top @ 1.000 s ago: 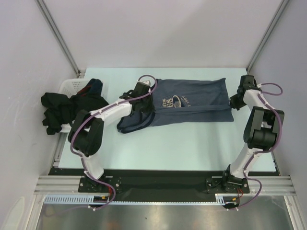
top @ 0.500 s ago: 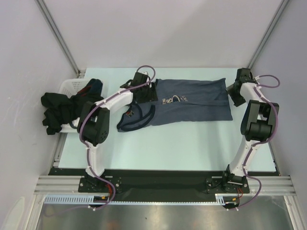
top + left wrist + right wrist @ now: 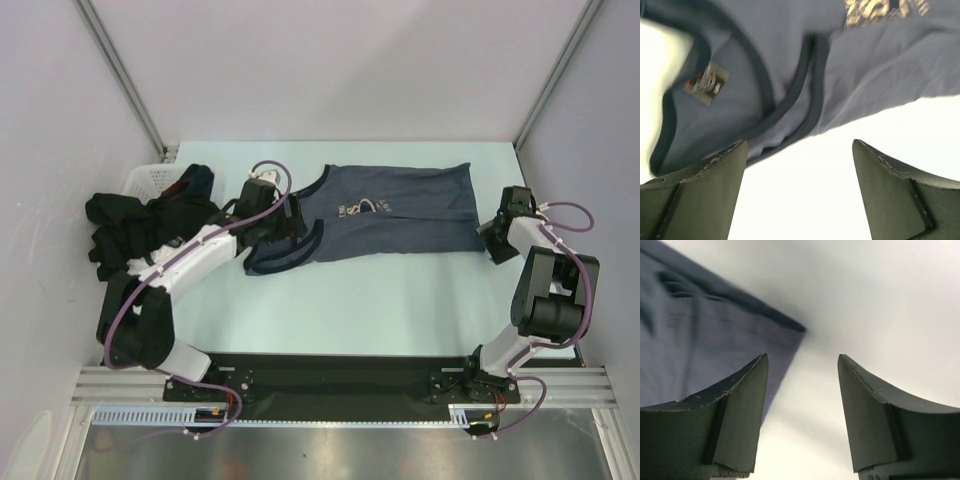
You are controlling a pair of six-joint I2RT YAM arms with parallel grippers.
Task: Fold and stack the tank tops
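**Condition.** The blue-grey tank top (image 3: 400, 215) lies flat near the far edge of the worktop (image 3: 400, 300), about midway between its side edges, neck end toward the left edge and hem toward the right. The left gripper (image 3: 799, 145) hangs just beside the neck end, jaws apart and empty. The right gripper (image 3: 801, 357) hangs at the near hem corner (image 3: 790, 327), jaws apart and not touching the cloth.

**Hazards.**
- The straps (image 3: 285, 255) at the neck end lie bunched and askew. A fold made across them would likely come out crooked.
- The cloth appears to lie doubled. A shallow pinch at the hem corner may catch the upper layer only and peel it open.
- The trim edge (image 3: 810, 95) curls in the left wrist view. A jaw descending there could drag the cloth instead of gripping it.

**Surroundings and obstructions.**
- The black tank top (image 3: 120, 230) is heaped over a white basket (image 3: 145, 178) at the left edge. It cannot be told whether the heap is one garment or several; a red patch shows among the dark cloth.
- The left arm (image 3: 190, 260) lies between this heap and the blue-grey top, so reaching the basket calls for a wide swing.
- The near half of the worktop offers folding room.
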